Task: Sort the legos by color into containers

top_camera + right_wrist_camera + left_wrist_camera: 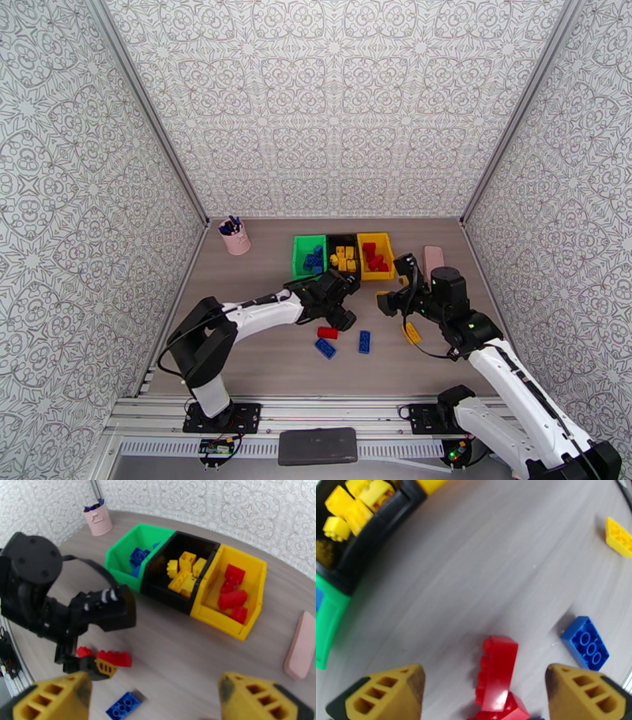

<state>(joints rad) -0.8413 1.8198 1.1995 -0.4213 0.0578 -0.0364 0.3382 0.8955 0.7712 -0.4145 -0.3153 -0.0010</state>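
Left pincer spread astride red lego, lower end cut off, right pincer released

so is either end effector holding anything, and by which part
Nothing is held. The left end effector straddles a red lego, jaws open; the right end effector is open, empty.

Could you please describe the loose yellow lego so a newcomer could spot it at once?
From the yellow bin at the far side of the table, come nearer toward the right arm. The yellow lego lies beside it; the other loose ones are red legos and blue legos.
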